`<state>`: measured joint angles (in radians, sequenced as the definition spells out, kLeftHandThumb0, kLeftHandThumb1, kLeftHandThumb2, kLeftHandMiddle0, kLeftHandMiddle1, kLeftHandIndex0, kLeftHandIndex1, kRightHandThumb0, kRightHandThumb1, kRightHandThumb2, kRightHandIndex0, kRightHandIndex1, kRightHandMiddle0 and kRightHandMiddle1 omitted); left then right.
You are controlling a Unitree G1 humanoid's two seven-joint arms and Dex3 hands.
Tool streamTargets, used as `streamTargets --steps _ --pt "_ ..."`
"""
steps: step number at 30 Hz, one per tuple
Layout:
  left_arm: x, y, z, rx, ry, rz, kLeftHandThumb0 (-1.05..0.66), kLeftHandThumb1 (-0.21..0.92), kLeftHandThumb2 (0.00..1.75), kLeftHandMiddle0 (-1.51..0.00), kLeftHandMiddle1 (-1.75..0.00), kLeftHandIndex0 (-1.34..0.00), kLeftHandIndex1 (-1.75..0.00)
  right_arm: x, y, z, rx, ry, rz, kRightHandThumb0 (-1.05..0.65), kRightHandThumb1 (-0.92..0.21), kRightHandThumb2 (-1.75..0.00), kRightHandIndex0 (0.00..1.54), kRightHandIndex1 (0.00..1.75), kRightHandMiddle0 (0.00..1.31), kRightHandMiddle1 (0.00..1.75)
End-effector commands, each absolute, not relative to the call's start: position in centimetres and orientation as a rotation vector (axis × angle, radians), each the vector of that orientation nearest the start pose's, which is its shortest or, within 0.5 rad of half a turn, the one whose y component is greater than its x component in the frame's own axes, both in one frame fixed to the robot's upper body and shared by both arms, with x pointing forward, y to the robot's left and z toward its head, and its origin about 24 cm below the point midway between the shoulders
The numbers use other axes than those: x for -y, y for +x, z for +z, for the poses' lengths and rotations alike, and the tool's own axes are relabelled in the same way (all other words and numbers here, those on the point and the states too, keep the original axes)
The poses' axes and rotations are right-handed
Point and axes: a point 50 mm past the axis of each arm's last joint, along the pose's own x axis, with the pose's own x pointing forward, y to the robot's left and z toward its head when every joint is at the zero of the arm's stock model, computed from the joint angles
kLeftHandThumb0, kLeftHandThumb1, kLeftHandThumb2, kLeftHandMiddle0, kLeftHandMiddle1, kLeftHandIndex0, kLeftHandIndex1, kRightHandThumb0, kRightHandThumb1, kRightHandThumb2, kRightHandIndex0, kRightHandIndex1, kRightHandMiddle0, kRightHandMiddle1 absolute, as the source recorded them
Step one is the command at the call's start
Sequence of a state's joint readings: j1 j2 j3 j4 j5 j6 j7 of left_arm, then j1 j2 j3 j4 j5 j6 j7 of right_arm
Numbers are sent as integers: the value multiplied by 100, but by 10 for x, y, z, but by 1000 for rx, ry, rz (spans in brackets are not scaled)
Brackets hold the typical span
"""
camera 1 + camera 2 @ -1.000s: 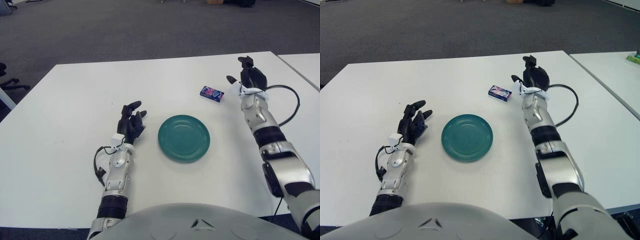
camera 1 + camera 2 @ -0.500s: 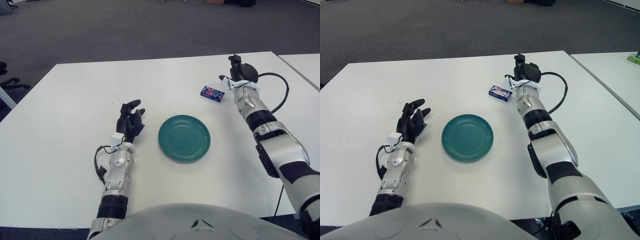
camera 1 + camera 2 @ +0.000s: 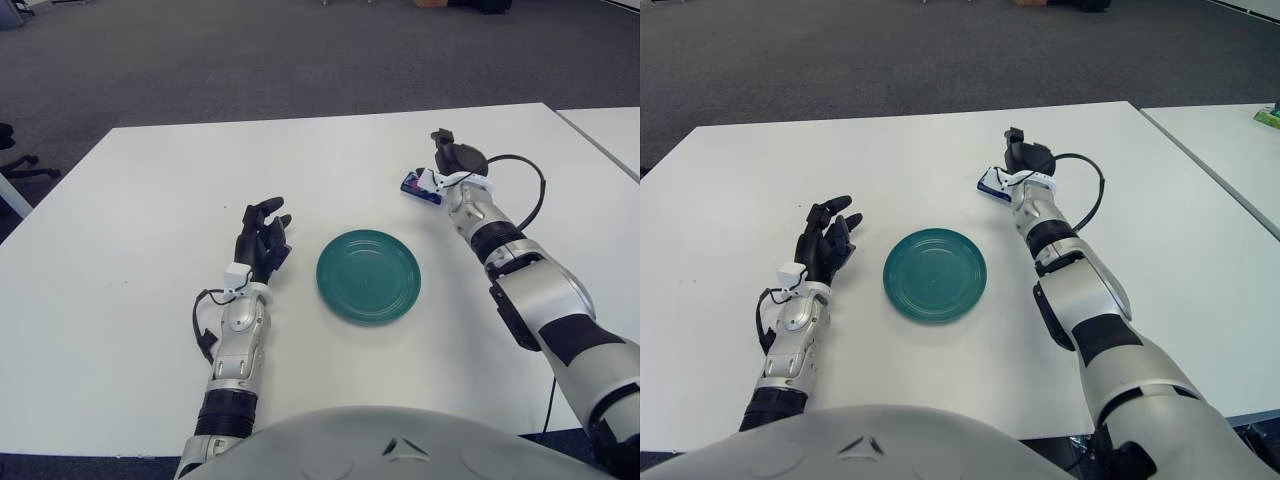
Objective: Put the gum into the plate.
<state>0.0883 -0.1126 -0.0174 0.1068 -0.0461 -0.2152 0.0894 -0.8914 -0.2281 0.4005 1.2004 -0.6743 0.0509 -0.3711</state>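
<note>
The gum [image 3: 413,186] is a small blue pack lying on the white table [image 3: 150,300], behind and to the right of the green plate [image 3: 368,276]. My right hand [image 3: 448,163] is at the pack's right end and covers part of it; the pack still lies flat on the table. Nothing is on the plate [image 3: 935,274]. My left hand [image 3: 262,238] shows left of the plate, palm raised with its fingers spread and holding nothing.
A black cable [image 3: 528,178] loops from my right wrist over the table. A second white table [image 3: 610,130] stands to the right across a narrow gap. Grey carpet lies beyond the far edge.
My right hand has swung left and down from beside the gum until it reaches the pack's right end. The gum, plate and left hand have stayed in place.
</note>
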Motion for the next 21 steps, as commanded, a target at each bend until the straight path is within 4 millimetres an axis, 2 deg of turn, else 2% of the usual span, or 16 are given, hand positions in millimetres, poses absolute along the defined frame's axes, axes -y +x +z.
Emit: streamTargets --steps 1,21 --pt "-129 232 18 18 -172 129 -77 92 75 -39 -80 -25 -114 147 388 65 -73 -1287 -14 -69 -92 -49 41 21 0 53" --pt "-124 231 18 23 -185 119 -74 92 75 -39 -80 -26 -116 139 379 42 -203 -1207 72 -68 -92 -45 37 25 0 58"
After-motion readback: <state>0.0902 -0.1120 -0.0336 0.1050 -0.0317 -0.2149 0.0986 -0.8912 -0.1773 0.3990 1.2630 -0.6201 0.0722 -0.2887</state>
